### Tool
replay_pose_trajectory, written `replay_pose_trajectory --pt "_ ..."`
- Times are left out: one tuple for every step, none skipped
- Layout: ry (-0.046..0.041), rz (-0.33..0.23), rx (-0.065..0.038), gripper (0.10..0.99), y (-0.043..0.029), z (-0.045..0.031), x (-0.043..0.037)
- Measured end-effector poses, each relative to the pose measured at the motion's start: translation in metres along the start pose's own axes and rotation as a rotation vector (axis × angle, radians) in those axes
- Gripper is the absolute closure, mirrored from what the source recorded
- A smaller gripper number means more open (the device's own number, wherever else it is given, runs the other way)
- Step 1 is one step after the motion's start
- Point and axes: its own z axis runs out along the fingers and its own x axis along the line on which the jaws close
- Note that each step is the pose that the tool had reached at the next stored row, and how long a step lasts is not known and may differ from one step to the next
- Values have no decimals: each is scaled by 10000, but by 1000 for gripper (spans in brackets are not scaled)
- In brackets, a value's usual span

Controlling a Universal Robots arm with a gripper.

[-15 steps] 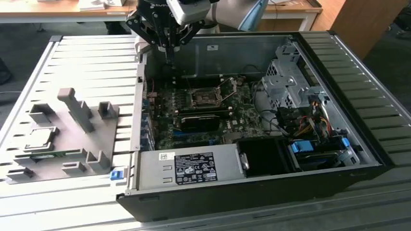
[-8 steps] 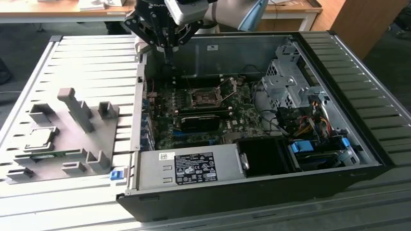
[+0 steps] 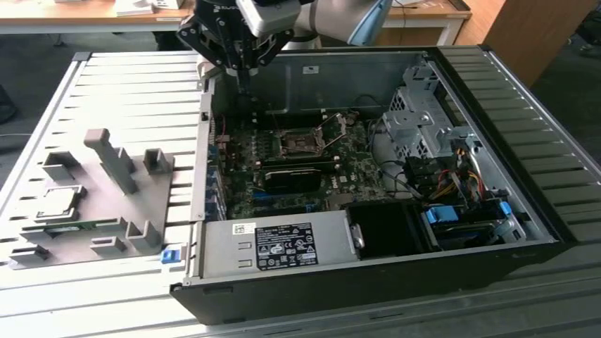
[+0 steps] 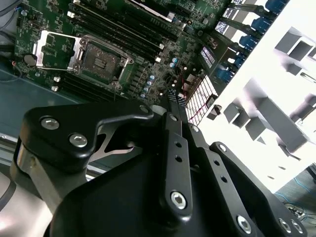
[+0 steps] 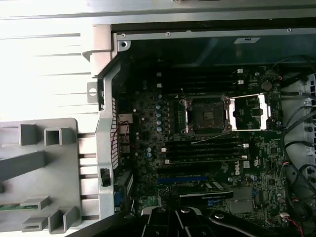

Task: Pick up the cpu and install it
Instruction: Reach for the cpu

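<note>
Pick step judged not yet begun: the cpu [image 3: 58,203] is seen flat on the gray fixture [image 3: 105,220], beside the case [image 3: 201,162]. The socket [image 3: 300,144] is left open and bare. Farther back, the gripper [image 3: 241,70] is held over the case wall, fingers together, nothing gripped. Parted fingers over the chip are called for.

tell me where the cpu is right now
The cpu lies on the grey fixture tray at the exterior view's left, outside the open computer case, beside a narrow green circuit-board strip.
</note>
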Motion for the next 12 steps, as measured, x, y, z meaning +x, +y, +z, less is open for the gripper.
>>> replay_pose_trajectory --pt "0 0 0 980 0 0 3" --pt "0 0 -1 980 0 0 7" --pt "0 0 0 980 -1 0 10" --pt "0 0 0 980 -1 0 13" --pt "0 0 0 980 -2 0 18" --pt "0 0 0 980 -2 0 23" --pt "-1 -1 -1 980 -2 0 28" --pt "0 0 -1 980 -2 0 33" --pt "-1 0 -1 980 -3 -1 39" --pt "0 0 0 980 -4 -1 45" --pt "-1 0 -1 980 -4 -1 52" --pt "-1 0 0 980 -4 -1 59"
